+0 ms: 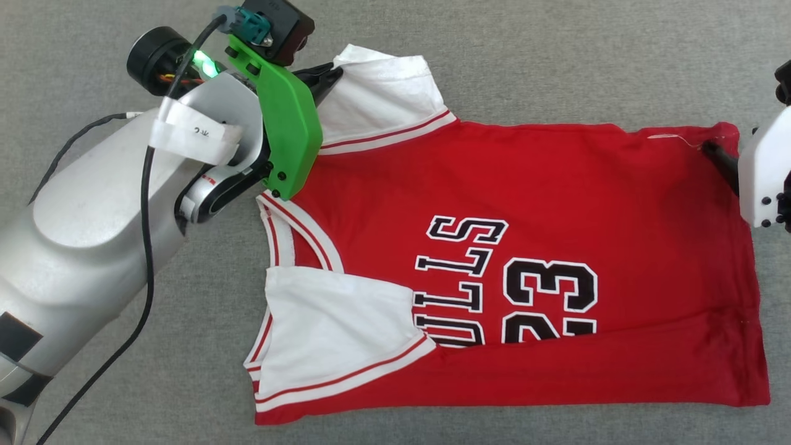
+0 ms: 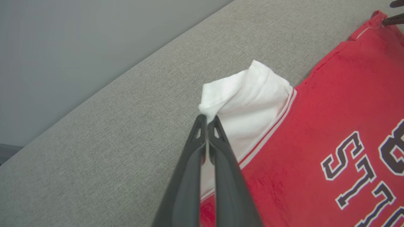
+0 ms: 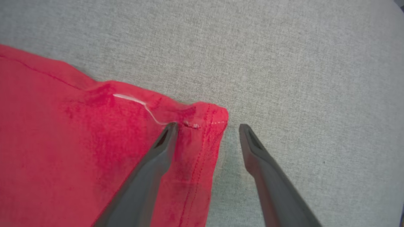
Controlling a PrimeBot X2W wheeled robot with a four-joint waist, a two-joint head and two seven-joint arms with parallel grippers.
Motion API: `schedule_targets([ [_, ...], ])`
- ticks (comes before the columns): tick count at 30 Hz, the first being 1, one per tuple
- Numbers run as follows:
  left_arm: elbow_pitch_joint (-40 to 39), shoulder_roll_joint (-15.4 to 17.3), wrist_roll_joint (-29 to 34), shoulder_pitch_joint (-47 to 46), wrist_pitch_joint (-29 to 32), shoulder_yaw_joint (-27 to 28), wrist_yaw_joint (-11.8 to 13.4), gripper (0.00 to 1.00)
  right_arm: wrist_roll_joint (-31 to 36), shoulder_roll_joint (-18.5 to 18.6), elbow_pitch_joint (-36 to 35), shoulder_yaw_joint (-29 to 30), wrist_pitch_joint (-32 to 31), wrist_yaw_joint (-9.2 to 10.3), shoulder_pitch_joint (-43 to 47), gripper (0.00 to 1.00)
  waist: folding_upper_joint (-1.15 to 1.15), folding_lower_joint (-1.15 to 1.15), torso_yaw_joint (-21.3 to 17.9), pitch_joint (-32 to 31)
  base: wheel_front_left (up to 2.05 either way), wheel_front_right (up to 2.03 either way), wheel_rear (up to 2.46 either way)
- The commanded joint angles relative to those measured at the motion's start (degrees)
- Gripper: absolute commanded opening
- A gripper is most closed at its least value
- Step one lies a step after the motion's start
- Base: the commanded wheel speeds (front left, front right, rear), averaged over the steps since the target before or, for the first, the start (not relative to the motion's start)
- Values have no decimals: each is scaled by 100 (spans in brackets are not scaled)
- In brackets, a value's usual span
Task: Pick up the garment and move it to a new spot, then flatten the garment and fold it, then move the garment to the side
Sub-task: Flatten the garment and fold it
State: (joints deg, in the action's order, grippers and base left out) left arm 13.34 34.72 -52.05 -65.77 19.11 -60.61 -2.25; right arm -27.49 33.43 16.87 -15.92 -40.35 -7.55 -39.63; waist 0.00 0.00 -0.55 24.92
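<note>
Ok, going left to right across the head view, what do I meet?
Left forearm → green wrist mount → left fingers, shut on garment's white sleeve → "BULLS" print → "23" → right fingers, open at hem corner.

Bright, even, diffuse light falls from above in all 3 views. Shadows are faint: a thin, soft one lies along the hem of the garment (image 1: 556,185) on the grey surface (image 1: 556,49) in the right wrist view. The left arm (image 1: 80,204) shell carries a mild sheen. The head view is sharp. The left gripper (image 2: 206,118) and the right gripper (image 3: 206,126) turn soft toward the bottom edge of their wrist views.
</note>
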Motion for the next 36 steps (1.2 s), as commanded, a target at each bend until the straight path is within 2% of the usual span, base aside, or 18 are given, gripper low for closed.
schedule_targets([
  [1,-59,38,47,41,-48,11,56,0,-26,42,94,-83,15,6,-127,100,0,0,145,146,0,0,0],
  [13,-238,24,58,114,-147,-24,94,0,-162,211,812,-984,346,6,-359,100,0,0,303,316,0,0,0],
  [14,-217,22,39,137,-162,-19,100,0,-202,213,875,-1053,368,6,-362,80,0,0,308,304,0,0,0],
  [15,-195,22,27,158,-182,-15,106,0,-230,218,921,-1102,400,6,-369,39,0,0,312,283,0,0,0],
  [17,-129,14,-12,218,-255,13,131,0,-316,211,1007,-1162,531,6,-386,0,0,0,315,222,0,0,0],
  [22,97,-20,-126,423,-424,34,134,0,-469,210,1183,-1133,988,6,-414,0,0,0,302,-22,0,0,0],
  [28,358,-106,-213,674,-624,10,127,0,-828,208,1287,-826,1526,6,-235,0,0,0,294,-386,0,0,0],
  [31,472,-141,-250,813,-671,-36,117,0,-975,247,1244,-725,1723,6,-32,0,0,0,282,-567,0,0,0],
  [33,535,-116,-325,1104,-817,-57,175,0,-1152,259,1116,-483,2236,6,398,0,0,0,245,-922,0,0,0],
  [36,360,4,-405,1443,-898,-86,282,0,-1293,240,943,-384,2556,6,833,0,0,0,237,-1191,0,0,0],
])
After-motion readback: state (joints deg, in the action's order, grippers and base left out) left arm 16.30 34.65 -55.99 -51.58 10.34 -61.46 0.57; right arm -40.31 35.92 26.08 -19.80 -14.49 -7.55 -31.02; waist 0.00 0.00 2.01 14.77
